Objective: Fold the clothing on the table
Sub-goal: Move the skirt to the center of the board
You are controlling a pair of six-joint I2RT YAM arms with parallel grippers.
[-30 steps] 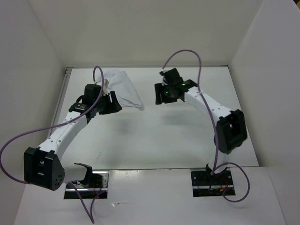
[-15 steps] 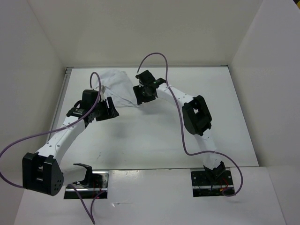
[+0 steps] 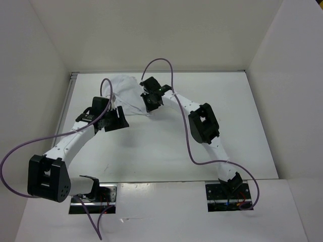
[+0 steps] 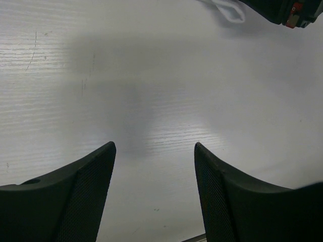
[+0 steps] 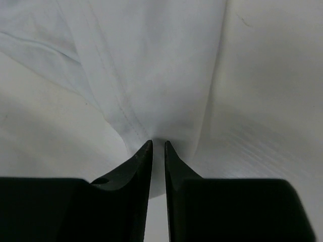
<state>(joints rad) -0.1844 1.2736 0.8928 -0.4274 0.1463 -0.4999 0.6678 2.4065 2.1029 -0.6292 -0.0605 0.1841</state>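
Since a second ago the right arm (image 3: 204, 123) has swung across to the white garment (image 3: 126, 85), which lies bunched at the far left of the surface (image 3: 166, 146). Only the right wrist view shows the right jaws narrowed, pinching its stitched fold (image 5: 126, 121). The left wrist view shows the left jaws wide over bare surface, near the garment's edge.

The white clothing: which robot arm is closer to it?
Right. The right fingers pinch the clothing at its edge; the left fingers hang open over the table beside it.
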